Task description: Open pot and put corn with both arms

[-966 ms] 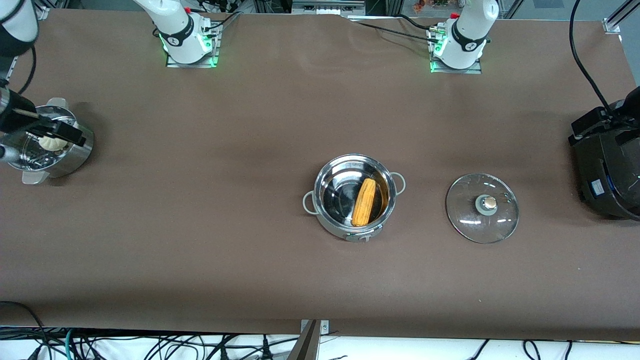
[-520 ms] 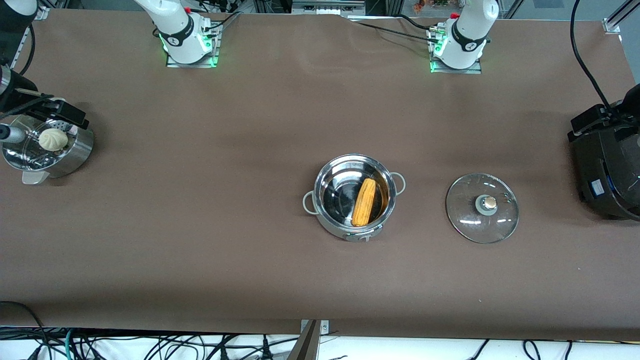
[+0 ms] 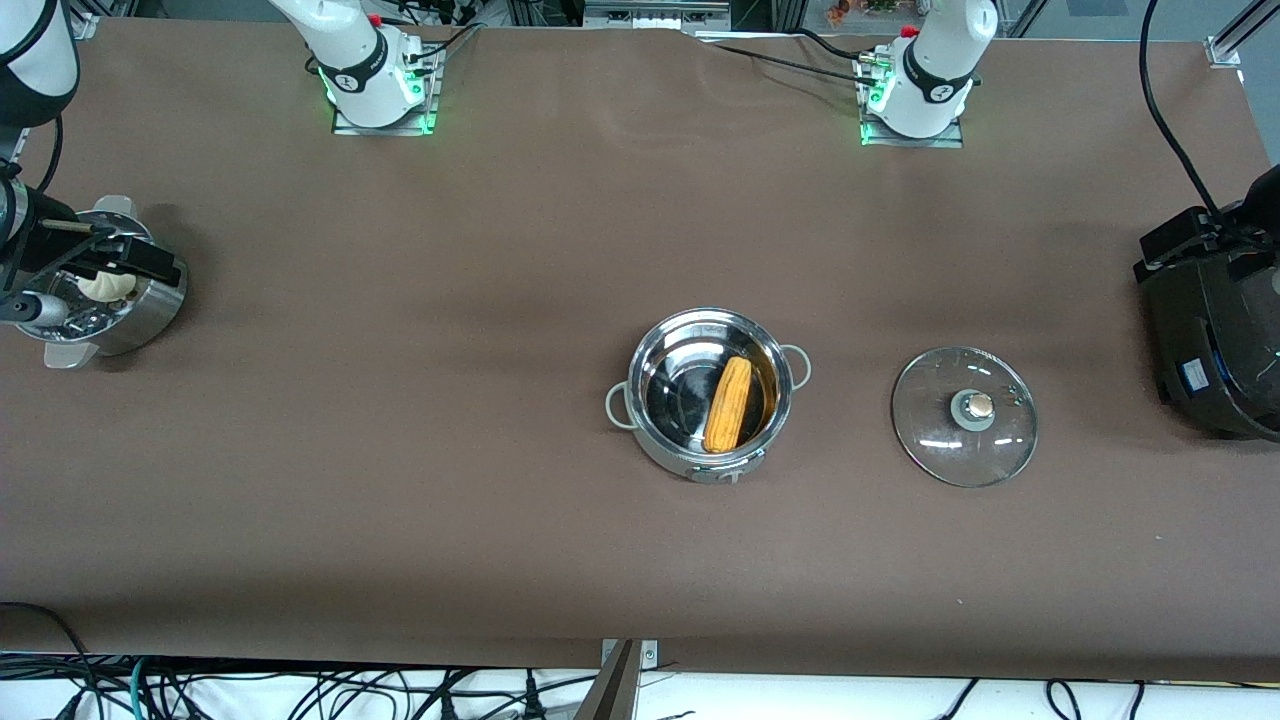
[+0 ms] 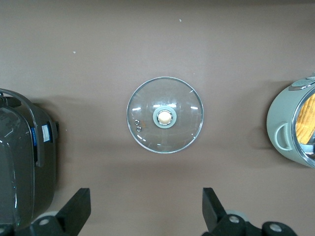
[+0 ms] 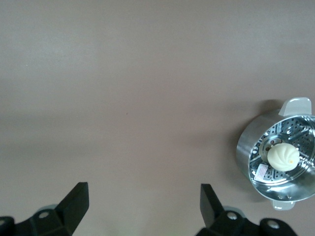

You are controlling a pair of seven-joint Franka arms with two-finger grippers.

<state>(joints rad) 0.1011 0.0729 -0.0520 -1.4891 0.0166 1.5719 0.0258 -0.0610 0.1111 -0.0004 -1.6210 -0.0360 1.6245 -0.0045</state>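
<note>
over the steamer (image 3: 95, 300) at the right arm's end, the right gripper (image 5: 142, 206) is held with fingers apart and empty; the left gripper (image 4: 146, 209), also spread and empty, is held above the lid (image 3: 964, 416). the corn (image 3: 728, 403) is seen lying in the uncovered pot (image 3: 712, 392), so both steps are judged done and only withdrawal of the arms is called for.

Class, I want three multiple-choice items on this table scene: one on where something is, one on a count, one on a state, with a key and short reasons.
1. Where is the corn?
A. in the pot
B. on the lid
C. in the steamer

2. How many buns are in the steamer?
A. none
B. one
C. three

3. What state is the pot in?
A. lidded
B. tipped over
C. open, lid off

Key:
1 A: the corn lies inside the pot.
2 B: a single bun sits in the steamer.
3 C: the lid lies flat on the table beside the pot, toward the left arm's end.
</note>
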